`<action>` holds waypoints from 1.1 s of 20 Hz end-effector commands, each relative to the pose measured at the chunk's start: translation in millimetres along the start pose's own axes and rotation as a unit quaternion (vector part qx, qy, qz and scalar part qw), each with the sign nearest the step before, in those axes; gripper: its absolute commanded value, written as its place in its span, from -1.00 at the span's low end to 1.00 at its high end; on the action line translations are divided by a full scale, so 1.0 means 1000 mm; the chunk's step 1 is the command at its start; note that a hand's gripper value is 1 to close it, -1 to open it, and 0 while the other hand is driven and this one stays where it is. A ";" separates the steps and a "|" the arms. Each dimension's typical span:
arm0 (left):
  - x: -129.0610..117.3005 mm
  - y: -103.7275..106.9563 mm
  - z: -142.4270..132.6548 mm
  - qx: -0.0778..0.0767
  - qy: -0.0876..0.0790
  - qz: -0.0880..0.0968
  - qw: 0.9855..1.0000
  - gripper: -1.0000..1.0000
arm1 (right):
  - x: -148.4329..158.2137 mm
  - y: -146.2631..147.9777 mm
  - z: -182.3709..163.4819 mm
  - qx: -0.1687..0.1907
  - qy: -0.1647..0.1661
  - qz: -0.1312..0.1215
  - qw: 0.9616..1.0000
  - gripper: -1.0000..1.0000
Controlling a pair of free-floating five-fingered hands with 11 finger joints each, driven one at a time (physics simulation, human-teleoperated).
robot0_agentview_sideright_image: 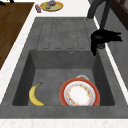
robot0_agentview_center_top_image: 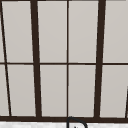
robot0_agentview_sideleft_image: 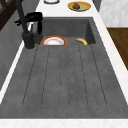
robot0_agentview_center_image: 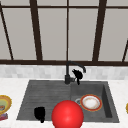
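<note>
The sink [robot0_agentview_center_image: 30, 100] is taking up the lower half of the front frame, its ribbed drainboard on the left and the basin on the right. A red ball [robot0_agentview_center_image: 67, 115] is sitting at bottom centre, covering part of the basin's near edge. A red-rimmed plate [robot0_agentview_sideright_image: 79, 94] is lying flat on the basin floor at lower right of the right side frame, with a banana [robot0_agentview_sideright_image: 35, 95] well apart from it at lower left. The faucet [robot0_agentview_center_image: 68, 72] is standing at the back rim, centre of the front frame.

Risk, as judged: the right hand [robot0_agentview_center_image: 77, 74] is hanging just beside the faucet's side lever (contact cannot be confirmed), so a crooked push could slide the fingers off the lever or knock the spout. Anything slipping there would be dropping toward the plate below.

Pose: the right hand is lying roughly level in the right side frame [robot0_agentview_sideright_image: 103, 37], fingers stretched toward the wall and lightly spread, one digit drooping down. The left hand [robot0_agentview_center_image: 40, 113] is floating at lower left in front of the counter; its fingers cannot be made out.
</note>
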State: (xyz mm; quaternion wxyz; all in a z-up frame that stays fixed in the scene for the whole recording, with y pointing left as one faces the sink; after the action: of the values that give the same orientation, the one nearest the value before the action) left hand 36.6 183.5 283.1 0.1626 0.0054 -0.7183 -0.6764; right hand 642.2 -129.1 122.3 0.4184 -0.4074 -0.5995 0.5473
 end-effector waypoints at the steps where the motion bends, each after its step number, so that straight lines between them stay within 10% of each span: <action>1: 0.000 0.000 0.000 0.000 0.000 0.000 1.000 0.00 | 0.001 0.019 -0.023 0.042 0.004 0.018 0.999 -1.00; 2: 0.000 0.000 0.000 0.000 0.000 0.000 1.000 0.00 | 0.002 0.023 -0.023 0.035 0.005 0.019 0.999 1.00; 7: 0.000 0.000 0.000 0.000 0.000 0.000 1.000 0.00 | 0.016 0.008 0.012 0.005 0.019 0.005 1.000 1.00; 22: 0.000 0.000 0.000 0.000 0.000 0.000 1.000 0.00 | 0.035 -0.025 -0.027 0.057 0.010 0.108 0.992 1.00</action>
State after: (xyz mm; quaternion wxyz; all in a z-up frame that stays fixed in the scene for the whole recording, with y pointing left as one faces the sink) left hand 36.6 183.5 283.1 0.1626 0.0054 -0.7183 -0.6764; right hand 646.7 -105.6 135.2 0.3917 -0.4484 -0.5375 0.5971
